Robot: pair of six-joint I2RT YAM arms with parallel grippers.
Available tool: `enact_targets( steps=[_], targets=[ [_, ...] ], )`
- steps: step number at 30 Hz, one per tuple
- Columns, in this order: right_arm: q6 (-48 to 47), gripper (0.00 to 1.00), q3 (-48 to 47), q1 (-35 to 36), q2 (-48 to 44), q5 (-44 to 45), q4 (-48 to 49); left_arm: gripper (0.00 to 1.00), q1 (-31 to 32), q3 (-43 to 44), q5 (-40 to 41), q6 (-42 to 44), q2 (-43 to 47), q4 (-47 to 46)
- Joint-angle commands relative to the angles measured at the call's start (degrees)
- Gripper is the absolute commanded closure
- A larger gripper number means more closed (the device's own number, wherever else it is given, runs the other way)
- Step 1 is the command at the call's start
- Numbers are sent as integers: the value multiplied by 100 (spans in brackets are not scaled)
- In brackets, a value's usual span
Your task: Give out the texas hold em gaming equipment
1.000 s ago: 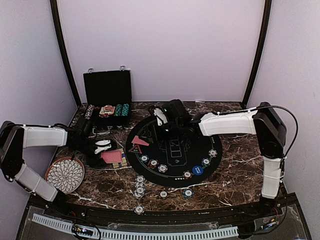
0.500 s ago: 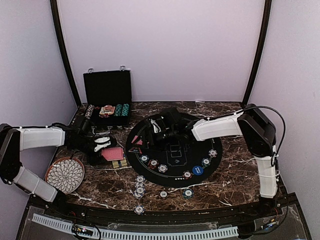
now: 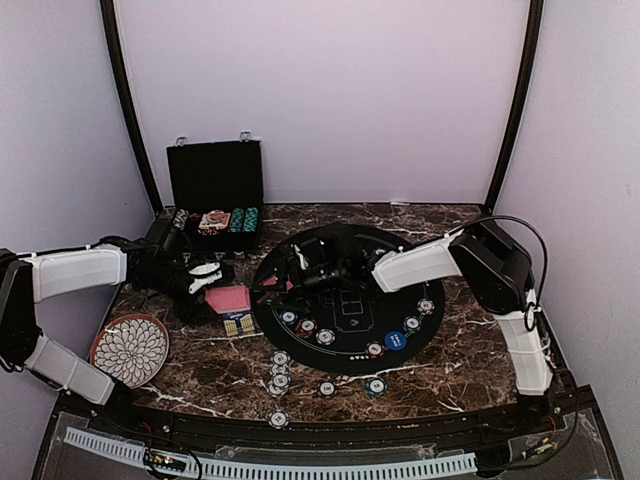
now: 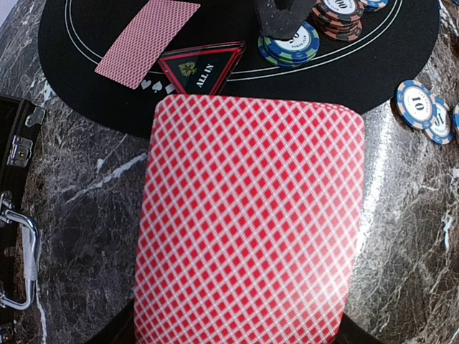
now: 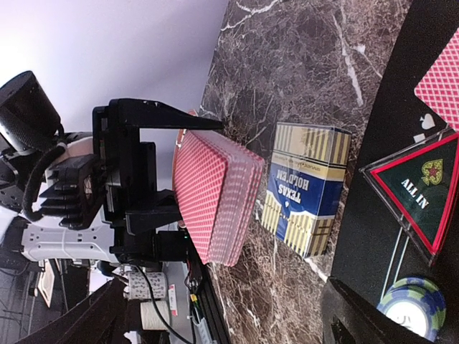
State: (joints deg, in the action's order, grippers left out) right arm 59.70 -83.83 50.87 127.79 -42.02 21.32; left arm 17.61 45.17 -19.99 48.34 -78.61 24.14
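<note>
Card deck (image 4: 247, 222) — in left end effector (image 3: 205, 290)

**Crowded Around the Round Mat**

Chips (image 3: 325, 337) ringed the black round mat's (image 3: 345, 300) near edge; its far half lay open. Left of the mat, the card box (image 3: 236, 325), held deck (image 3: 226, 298) and open case (image 3: 215, 190) blocked passage. The worktop (image 3: 480, 350) right of the mat stood free.

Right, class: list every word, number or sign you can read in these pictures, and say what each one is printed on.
"ALL IN": on the black triangle marker with the red edge.
"TEXAS HOLD'EM": on the blue and gold card box lying on the marble.
"10": on the blue-and-white chip beside the mat.
Spade and heart signs: on the black mat beside the marker.
Other chip numbers and the box's small print: too blurred to read.
</note>
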Motion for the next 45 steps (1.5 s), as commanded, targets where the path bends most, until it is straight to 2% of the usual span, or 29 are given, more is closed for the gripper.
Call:
enact_targets(
  steps=[1, 5, 12, 17, 27, 31, 38, 42, 43, 45],
  targets=[
    [450, 6, -261, 16, 219, -287, 612, 100, 69, 390, -279, -147, 142, 262],
    [600, 8, -463, 19, 423, -377, 693, 100, 120, 543, -320, -196, 84, 309],
    [1407, 14, -704, 28, 790, -641, 1657, 100, 227, 690, -207, -172, -75, 283],
    [1574, 20, -809, 61, 897, -729, 1781, 100, 264, 757, -167, -154, -159, 267],
    [1852, 45, -1175, 105, 1190, -922, 1913, 100, 369, 947, -108, -147, -314, 278],
    [1949, 51, -1349, 133, 1295, -1019, 1926, 100, 399, 1028, -87, -121, -361, 317],
    [2059, 79, -1469, 142, 1335, -1054, 1949, 100, 455, 1099, -64, -112, -392, 362],
    [2250, 88, -1407, 142, 1334, -1037, 2199, 100, 534, 1162, -48, -132, -428, 384],
    [2275, 90, -1369, 138, 1330, -1032, 2241, 99, 556, 1214, -18, -132, -445, 419],
    [2302, 93, -1259, 134, 1292, -1012, 2273, 83, 611, 1335, 16, -105, -528, 523]
  ],
)
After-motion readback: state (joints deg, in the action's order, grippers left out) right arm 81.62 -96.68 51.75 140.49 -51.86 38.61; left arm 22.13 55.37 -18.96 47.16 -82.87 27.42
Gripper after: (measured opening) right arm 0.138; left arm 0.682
